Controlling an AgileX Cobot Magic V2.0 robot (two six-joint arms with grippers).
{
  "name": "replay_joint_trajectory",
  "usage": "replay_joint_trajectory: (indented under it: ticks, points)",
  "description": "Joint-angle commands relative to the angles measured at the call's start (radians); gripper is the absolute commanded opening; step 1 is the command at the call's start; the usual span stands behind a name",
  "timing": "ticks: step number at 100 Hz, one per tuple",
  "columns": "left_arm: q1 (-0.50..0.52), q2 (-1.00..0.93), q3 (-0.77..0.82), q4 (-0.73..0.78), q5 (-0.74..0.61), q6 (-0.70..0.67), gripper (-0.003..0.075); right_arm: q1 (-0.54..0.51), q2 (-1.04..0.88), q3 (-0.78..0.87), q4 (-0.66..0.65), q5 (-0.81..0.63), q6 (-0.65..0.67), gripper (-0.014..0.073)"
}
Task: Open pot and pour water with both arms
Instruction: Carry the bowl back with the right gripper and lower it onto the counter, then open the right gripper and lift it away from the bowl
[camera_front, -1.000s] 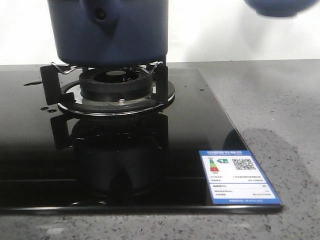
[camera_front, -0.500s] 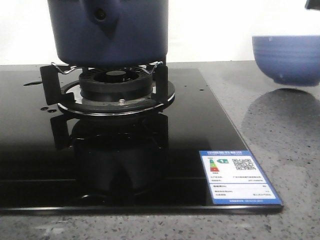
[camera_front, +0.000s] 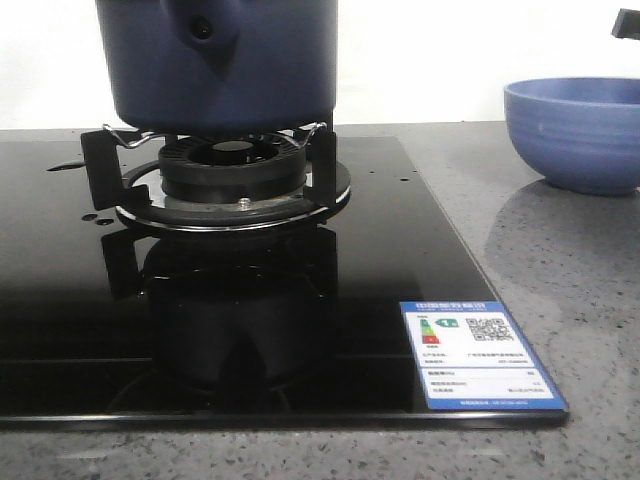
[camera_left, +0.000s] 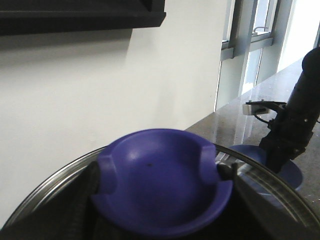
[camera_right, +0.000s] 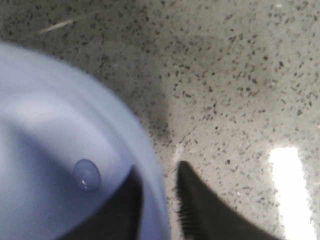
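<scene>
Pot: your one navy pot (camera_front: 218, 60) sits upright on the burner (camera_front: 232, 170), handle socket (camera_front: 204, 30) facing you.
Bowl: one lighter-blue bowl (camera_front: 578, 132), on the worktop (camera_front: 560, 260) well right of the pot.
Left pincer (camera_left: 160, 175): closed on the blue lid knob (camera_left: 162, 182).
Right pincer (camera_right: 159, 200): fingers (camera_right: 192, 205) straddling the bowl's rim; you cannot tell whether they grip.

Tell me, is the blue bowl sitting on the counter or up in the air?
On the counter. The blue bowl sits upright, its base touching the speckled stone, and the right hand straddles its rim.

I can't see the pot (camera_front: 218, 60) top in the front view; the edge cuts it. Bowl (camera_front: 580, 132) clipped at the right edge. Right gripper (camera_right: 159, 200) blurred, its grip on the rim unclear.
</scene>
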Motion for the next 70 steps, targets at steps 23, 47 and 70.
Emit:
replay_joint_trajectory:
  ticks: [23,47,70]
  points:
    - [-0.060,0.029,-0.077,-0.098,0.027,0.050,0.0221,-0.007,-0.252,-0.025,0.032,-0.002,-0.002,0.0470]
    - [-0.068,0.098,-0.085,-0.098,0.029,0.094,0.0221,0.036,-0.557,-0.025,0.044,-0.060,-0.021,0.0345]
    - [-0.116,0.155,-0.106,-0.094,0.032,0.139,0.0221,0.086,-0.793,-0.014,0.044,-0.087,-0.064,-0.0063]
